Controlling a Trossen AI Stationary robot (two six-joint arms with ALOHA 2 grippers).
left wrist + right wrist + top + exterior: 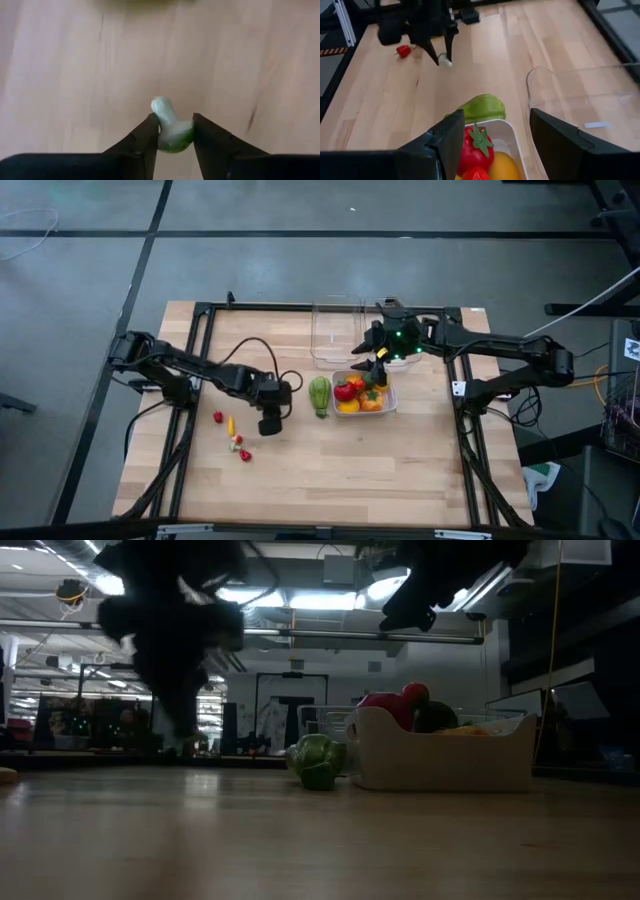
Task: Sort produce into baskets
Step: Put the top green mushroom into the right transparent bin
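Observation:
My left gripper (pixel 270 423) hangs over the table's middle left, shut on a small pale-green bit (pixel 172 131) with a whitish stem. A long green ribbed piece (pixel 320 395) lies on the wood against the whitish basket (pixel 391 406), which holds red, yellow and orange produce (pixel 355 392). My right gripper (pixel 492 145) hovers open above that basket's far end, with nothing between its fingers. A clear basket (pixel 320 332) stands behind it. Several tiny red and yellow bits (pixel 231 426) lie left of my left gripper. My left gripper pinches the bit's wider green end (pixel 176 140) between its two fingers (pixel 146 135). The whitish stem (pixel 161 106) sticks out past the fingertips. The fingers come steeply from above. In the right wrist view the bit (pixel 445 62) hangs clear of the table.
Black frame rails (pixel 200 360) run along the table's left, far and right sides. Bare wood (pixel 340 470) stretches toward the near edge. The clear basket's wall (pixel 580 100) stands close beside my right gripper.

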